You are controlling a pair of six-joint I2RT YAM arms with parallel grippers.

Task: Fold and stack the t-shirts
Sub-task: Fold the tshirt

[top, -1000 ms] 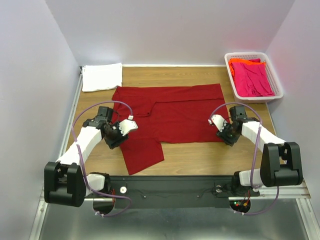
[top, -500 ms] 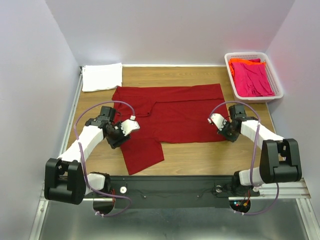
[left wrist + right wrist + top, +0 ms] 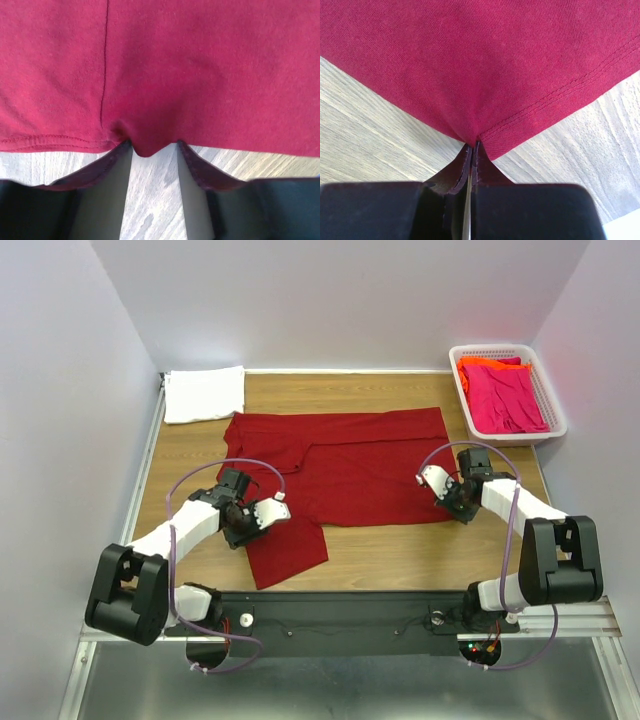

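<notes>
A wooden table (image 3: 400, 550) sits between pale walls, with the red shirt (image 3: 350, 455) spread across its middle. A folded white shirt (image 3: 204, 394) lies at 11 o'clock. At 2 o'clock a basket (image 3: 510, 347) holds a pink shirt (image 3: 505, 400) and an orange shirt (image 3: 480, 363). The left gripper (image 3: 152, 150) meets the red shirt's hem near 7 o'clock. Its fingers are partly apart, and a nub of hem sags between them, seemingly unclamped. The right gripper (image 3: 471, 147), at 4 o'clock, is closed tight on a thin bite of corner hem. If both arms lift now, the left side will likely slip free, dragging the shirt skew. The right's small bite could also pull out under the cloth's weight. The red shirt lies mostly flat, dark and matte, with stitched hems and one flap jutting toward 7 o'clock.
</notes>
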